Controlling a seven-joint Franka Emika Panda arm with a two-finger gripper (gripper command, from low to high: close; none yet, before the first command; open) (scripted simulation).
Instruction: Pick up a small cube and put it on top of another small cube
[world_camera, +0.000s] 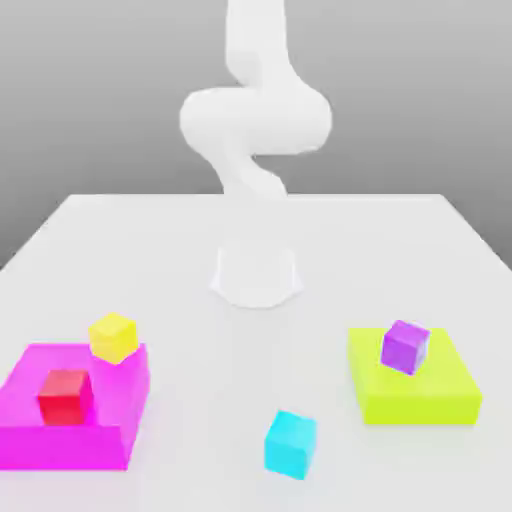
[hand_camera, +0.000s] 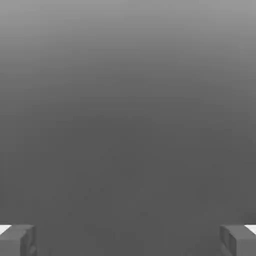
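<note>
In the exterior view, the cyan cube (world_camera: 290, 444) sits on the white table (world_camera: 200, 260) near the front, between a magenta block (world_camera: 110, 420) on the left and a yellow-green block (world_camera: 420, 395) on the right. The red cube (world_camera: 66, 396) rests on the magenta block beside a yellow cube (world_camera: 112, 337); a purple cube (world_camera: 405, 346) tops the yellow-green block. The white arm (world_camera: 255, 120) rises at the far side.

In the hand view, the gripper (hand_camera: 128, 241) has its fingertips (hand_camera: 17, 240) spread wide apart with nothing between them.

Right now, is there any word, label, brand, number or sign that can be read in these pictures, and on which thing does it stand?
None: no text stands anywhere.
The cyan cube, red cube, yellow cube, purple cube, magenta block, lime block and table are all plain.
</note>
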